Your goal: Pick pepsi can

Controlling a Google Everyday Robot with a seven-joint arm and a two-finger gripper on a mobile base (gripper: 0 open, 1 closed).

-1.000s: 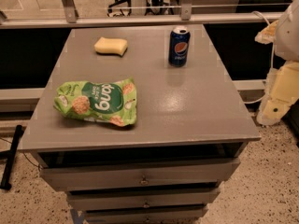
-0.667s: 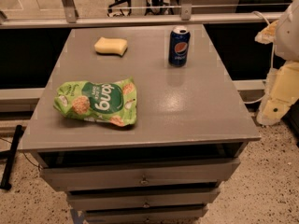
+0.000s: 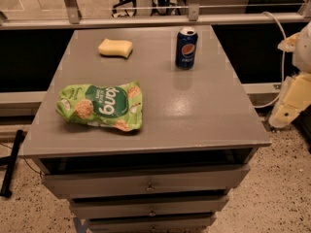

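The pepsi can (image 3: 186,48) is dark blue with a silver top and a round red-white-blue logo. It stands upright at the back right of the grey table (image 3: 194,115). My gripper (image 3: 290,103) shows as pale cream parts at the right edge of the view, beyond the table's right side and higher than the tabletop. It is well apart from the can and holds nothing that I can see.
A green snack bag (image 3: 101,106) lies at the front left of the table. A yellow sponge (image 3: 115,48) lies at the back left. Drawers (image 3: 146,183) are under the tabletop. A rail (image 3: 146,19) runs behind the table. A black bar (image 3: 10,164) leans at the lower left.
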